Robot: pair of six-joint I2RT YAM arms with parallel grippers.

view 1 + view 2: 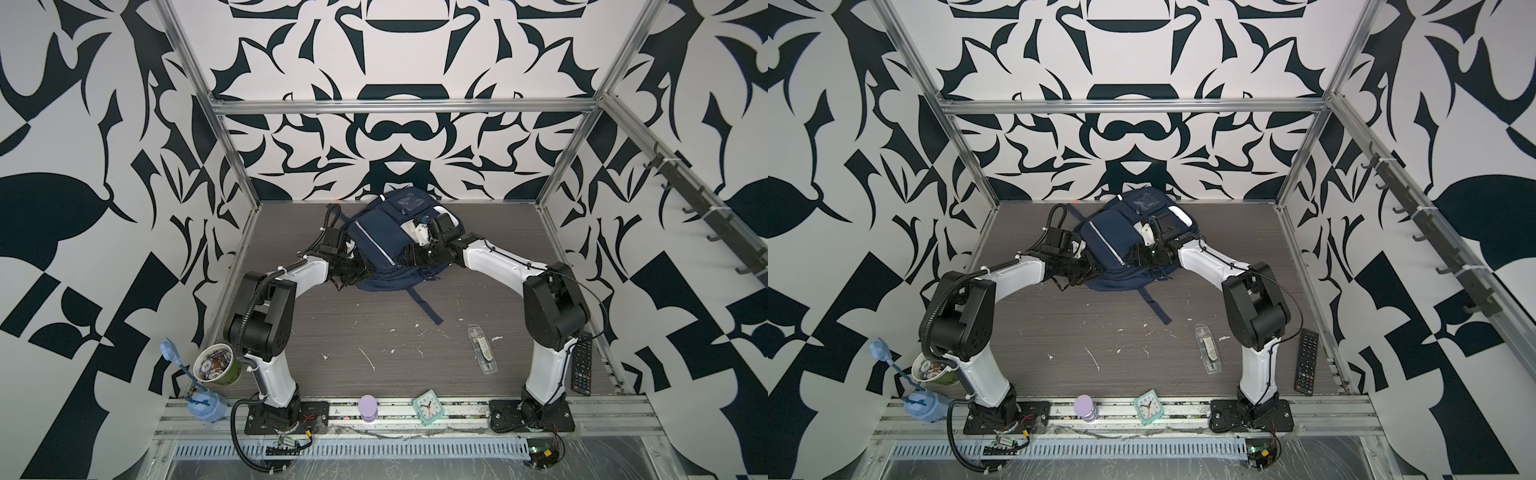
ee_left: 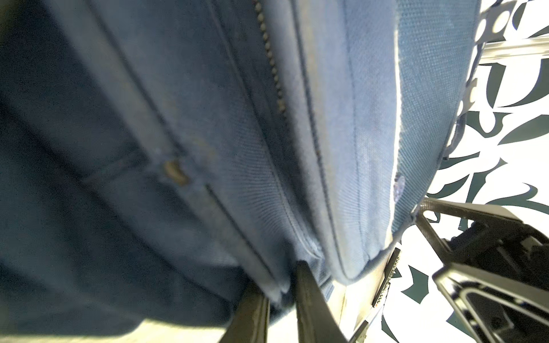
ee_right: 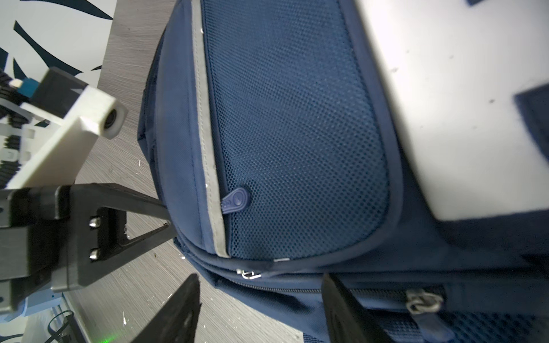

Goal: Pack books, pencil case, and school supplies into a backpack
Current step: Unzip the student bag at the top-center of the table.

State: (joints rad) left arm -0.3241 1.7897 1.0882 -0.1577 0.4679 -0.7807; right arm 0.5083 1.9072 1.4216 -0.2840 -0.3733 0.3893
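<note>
The navy backpack [image 1: 388,245] [image 1: 1121,241] lies at the back middle of the table. My left gripper [image 1: 353,272] [image 2: 280,276] is shut on a fold of fabric at its left side, beside a zip. At the backpack's right side my right gripper [image 1: 409,257] [image 3: 260,277] is open. One of its fingers is over the table and the other over the backpack's edge, with a zip line and a metal pull [image 3: 248,273] between them. The school supplies [image 1: 482,349] [image 1: 1208,348], a clear packet, lie on the table near the right arm's base. The books and the pencil case are out of view.
A black remote [image 1: 582,361] lies at the right edge. A teal alarm clock [image 1: 428,406] and a purple bottle [image 1: 368,408] stand on the front rail. A paper cup [image 1: 216,365] is at the front left. A backpack strap [image 1: 426,305] trails toward the front.
</note>
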